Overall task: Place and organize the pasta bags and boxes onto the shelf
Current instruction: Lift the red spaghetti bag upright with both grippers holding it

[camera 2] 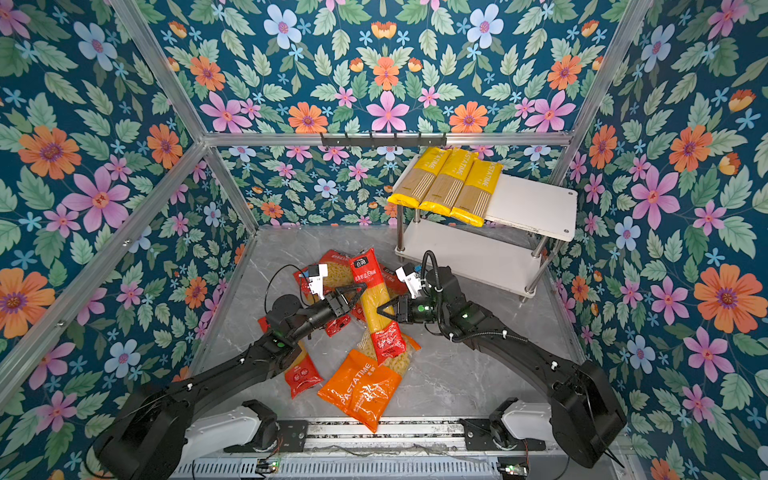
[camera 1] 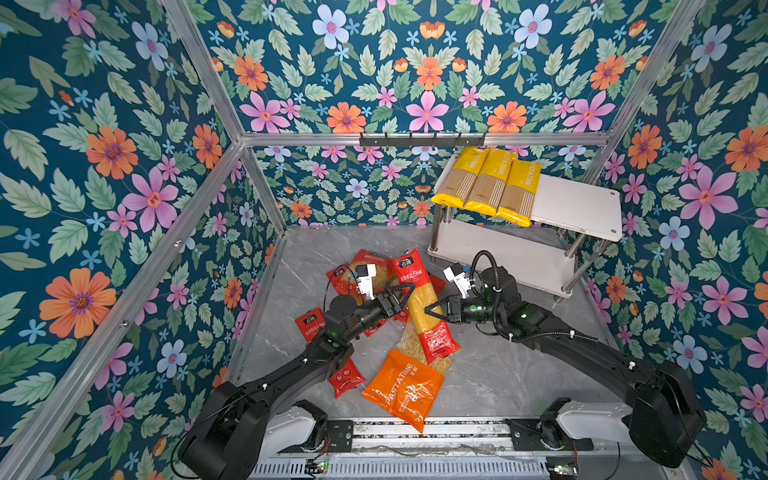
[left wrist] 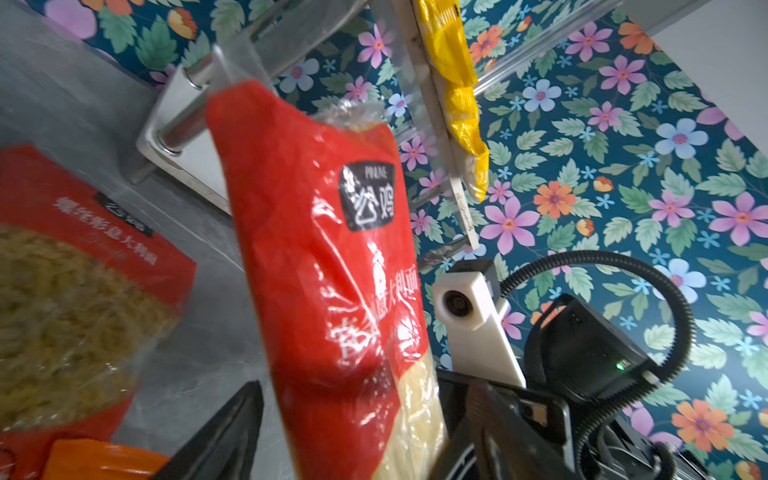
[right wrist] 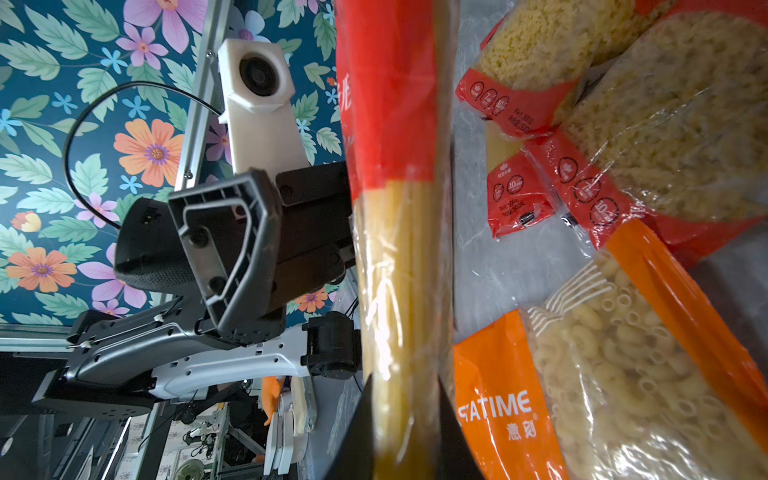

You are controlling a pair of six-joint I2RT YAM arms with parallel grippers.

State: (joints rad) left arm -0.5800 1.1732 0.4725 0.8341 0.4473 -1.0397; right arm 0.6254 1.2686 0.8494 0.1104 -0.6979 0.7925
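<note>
Long red spaghetti pack [camera 1: 419,291], clear middle showing yellow strands; pinched in right gripper [camera 1: 430,311], left gripper [camera 1: 407,297] spread.

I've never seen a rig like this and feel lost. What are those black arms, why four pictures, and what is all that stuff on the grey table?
Those are two robot arms, each ending in a two-fingered gripper. Two pictures look down from overhead, almost identically; the other two come from small cameras on the arms' wrists, so they are close-ups. The right gripper is clamped on a long red spaghetti pack. The left gripper has its fingers open around the same pack. On the grey table lie more red packs and an orange macaroni bag. At the back stands a white two-level shelf with three yellow spaghetti packs side by side on its top board.
</note>
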